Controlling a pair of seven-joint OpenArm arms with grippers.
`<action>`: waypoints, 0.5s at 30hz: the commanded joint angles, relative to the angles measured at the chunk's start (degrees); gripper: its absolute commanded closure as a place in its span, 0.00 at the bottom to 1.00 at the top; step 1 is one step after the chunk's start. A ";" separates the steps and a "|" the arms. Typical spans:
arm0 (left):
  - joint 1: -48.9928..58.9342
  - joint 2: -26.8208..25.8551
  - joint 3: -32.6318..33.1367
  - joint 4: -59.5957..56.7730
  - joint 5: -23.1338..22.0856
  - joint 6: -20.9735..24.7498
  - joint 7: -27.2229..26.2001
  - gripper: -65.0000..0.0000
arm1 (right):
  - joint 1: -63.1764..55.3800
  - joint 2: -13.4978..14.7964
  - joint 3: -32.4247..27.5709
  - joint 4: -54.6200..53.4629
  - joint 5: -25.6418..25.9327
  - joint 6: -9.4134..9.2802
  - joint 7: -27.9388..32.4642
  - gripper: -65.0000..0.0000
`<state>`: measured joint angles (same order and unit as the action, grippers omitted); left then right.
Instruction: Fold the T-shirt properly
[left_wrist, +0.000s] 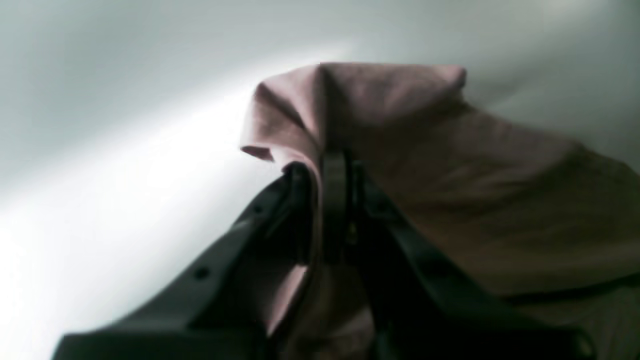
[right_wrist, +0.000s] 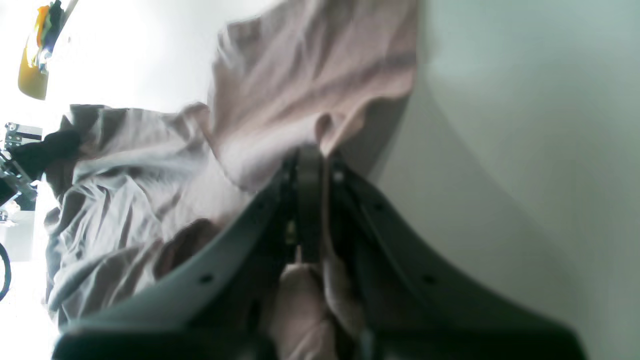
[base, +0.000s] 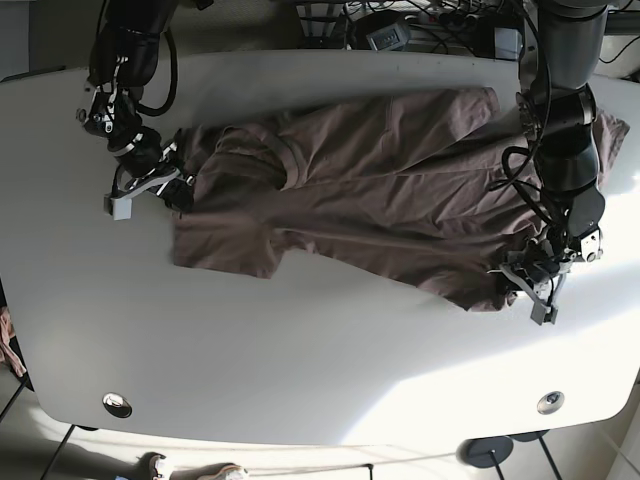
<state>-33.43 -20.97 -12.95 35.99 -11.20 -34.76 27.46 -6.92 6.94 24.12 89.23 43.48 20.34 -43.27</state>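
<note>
The T-shirt (base: 370, 190) is lying rumpled on the white table (base: 300, 350), both the left gripper (left_wrist: 330, 165) and right gripper (right_wrist: 310, 155) pinching its edges.

Soft dusty-pink cloth T-shirt (base: 380, 200): matt, w/ lots of wrinkles. Big smooth white table (base: 300, 350): a bit shiny where light hits. Left dark plastic gripper (left_wrist: 327, 170) & right dark plastic gripper (right_wrist: 310, 160): smooth, dull, both pinching cloth

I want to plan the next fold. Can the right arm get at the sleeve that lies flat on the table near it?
Probably yes, but not now: the right gripper is shut on the T-shirt just above that sleeve. Nothing covers the sleeve, so it would have to let go first.
</note>
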 joint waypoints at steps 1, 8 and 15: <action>-1.43 -0.70 -0.10 6.25 -0.97 -0.18 -0.78 1.00 | 2.74 2.07 0.19 2.59 1.22 0.54 1.38 0.97; -6.53 2.38 -0.02 19.62 -0.80 0.17 8.54 1.00 | 16.63 7.87 0.28 2.24 1.13 0.63 -7.86 0.97; -21.73 2.55 -0.02 21.29 -0.97 4.30 12.84 1.00 | 45.03 17.10 -4.12 -9.45 1.04 3.35 -15.86 0.97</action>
<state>-53.78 -17.85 -12.91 56.23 -11.16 -29.95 42.41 38.28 23.75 17.72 77.58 43.51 23.22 -60.71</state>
